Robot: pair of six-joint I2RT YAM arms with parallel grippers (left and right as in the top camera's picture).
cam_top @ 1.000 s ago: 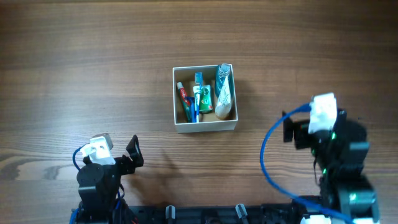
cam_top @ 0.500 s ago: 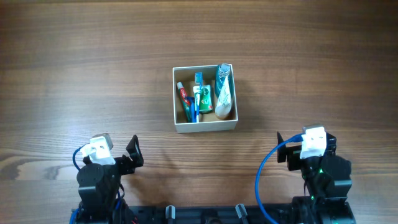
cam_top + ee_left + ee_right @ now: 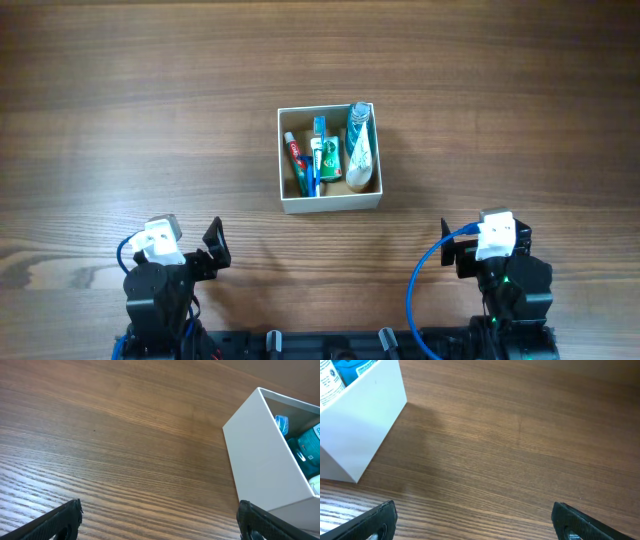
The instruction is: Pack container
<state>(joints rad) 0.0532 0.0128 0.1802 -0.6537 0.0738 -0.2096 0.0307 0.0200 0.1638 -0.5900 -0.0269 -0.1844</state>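
1. The container [image 3: 330, 203] stands near the middle of the table [image 3: 150, 100], with toiletries [image 3: 330, 152] packed inside it.
2. The left gripper [image 3: 159, 521] hangs by the near edge towards the left corner, fingers spread wide and empty.
3. The right gripper [image 3: 472, 521] hangs by the near edge towards the right corner, fingers likewise wide and empty.

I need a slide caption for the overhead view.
Box with toiletries on the table; left arm and right arm rest apart from it.
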